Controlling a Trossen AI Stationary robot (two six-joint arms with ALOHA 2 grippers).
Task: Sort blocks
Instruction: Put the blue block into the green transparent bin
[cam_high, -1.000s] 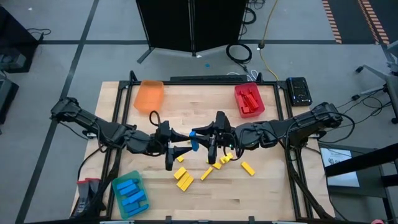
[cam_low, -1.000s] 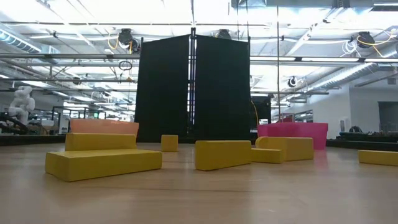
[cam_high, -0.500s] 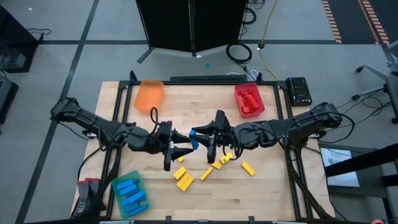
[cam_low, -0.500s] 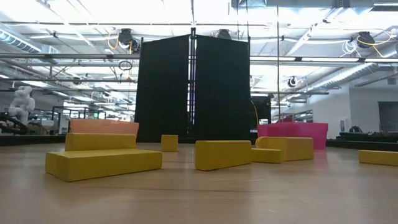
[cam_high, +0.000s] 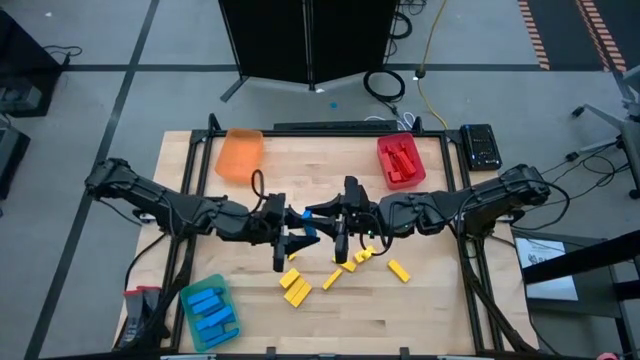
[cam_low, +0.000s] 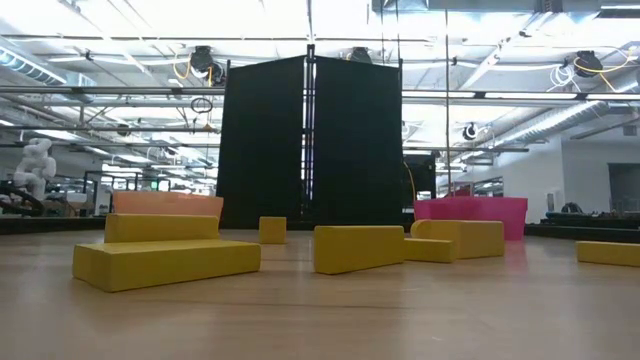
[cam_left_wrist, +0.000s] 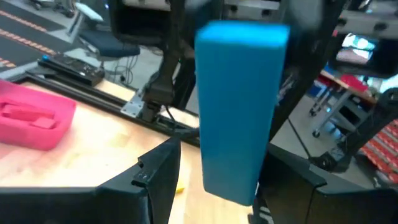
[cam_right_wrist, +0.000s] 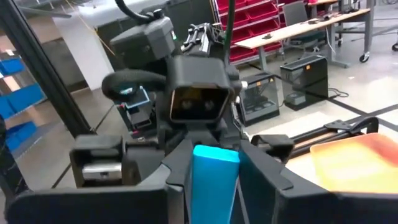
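My right gripper (cam_high: 322, 226) is over the middle of the table, shut on a blue block (cam_high: 311, 229). My left gripper (cam_high: 298, 239) faces it from the table's left and is open. In the left wrist view its fingers (cam_left_wrist: 155, 180) stand on either side of the blue block's lower part (cam_left_wrist: 239, 106); I cannot tell if they touch it. Several yellow blocks (cam_high: 295, 286) lie flat on the table below the grippers and also show in the low view (cam_low: 165, 262). Red blocks sit in the red tray (cam_high: 401, 160), and blue blocks in the green tray (cam_high: 209, 311). My right gripper pinches the blue block (cam_right_wrist: 214, 177) between its two fingers (cam_right_wrist: 175, 186), coming level from the table's right side. The block is lifted clear of the table. Its free end (cam_right_wrist: 216, 154) points toward the left gripper.
An orange tray (cam_high: 240, 153) sits at the far left of the table, the red tray at the far right and the green tray at the near left corner. Yellow blocks (cam_high: 399, 270) are scattered near the table's middle. A black device (cam_high: 481, 146) lies beyond the far right corner.
My left gripper has moved toward the table's right, closing in on the blue block that the right gripper holds. The right gripper and the block have stayed where they were.
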